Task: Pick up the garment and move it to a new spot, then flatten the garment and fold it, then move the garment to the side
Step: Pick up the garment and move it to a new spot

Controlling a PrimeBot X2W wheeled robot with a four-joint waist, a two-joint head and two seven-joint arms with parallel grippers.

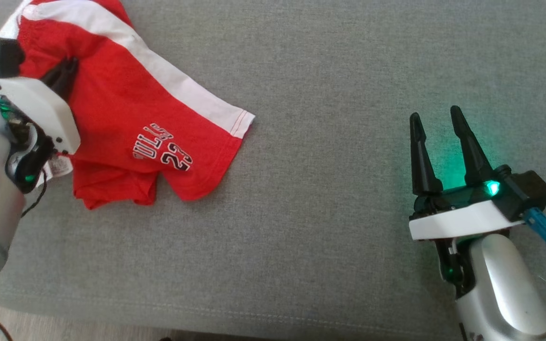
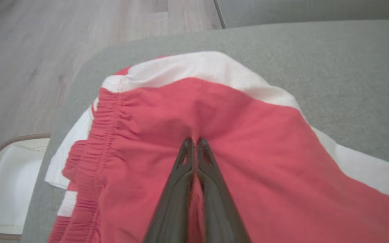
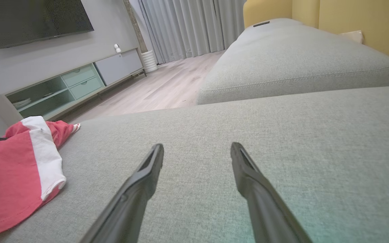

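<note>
The garment (image 1: 126,109) is a pair of red shorts with a white side stripe and a "BULLS 23" print, lying crumpled at the far left of the grey sofa cushion (image 1: 325,213). My left gripper (image 1: 70,64) sits on its upper part. In the left wrist view the left gripper (image 2: 194,140) is shut, pinching a fold of the red cloth of the garment (image 2: 248,152) just below the elastic waistband. My right gripper (image 1: 435,113) hovers open over bare cushion far to the right. In the right wrist view the right gripper (image 3: 197,145) holds nothing, and the garment (image 3: 8,175) lies at the left edge.
The cushion's front seam runs along the bottom of the head view, with wooden floor beyond its left end. A white bag (image 2: 8,182) stands on the floor by that end. A second sofa cushion (image 3: 299,64) and a TV console (image 3: 62,87) lie further off.
</note>
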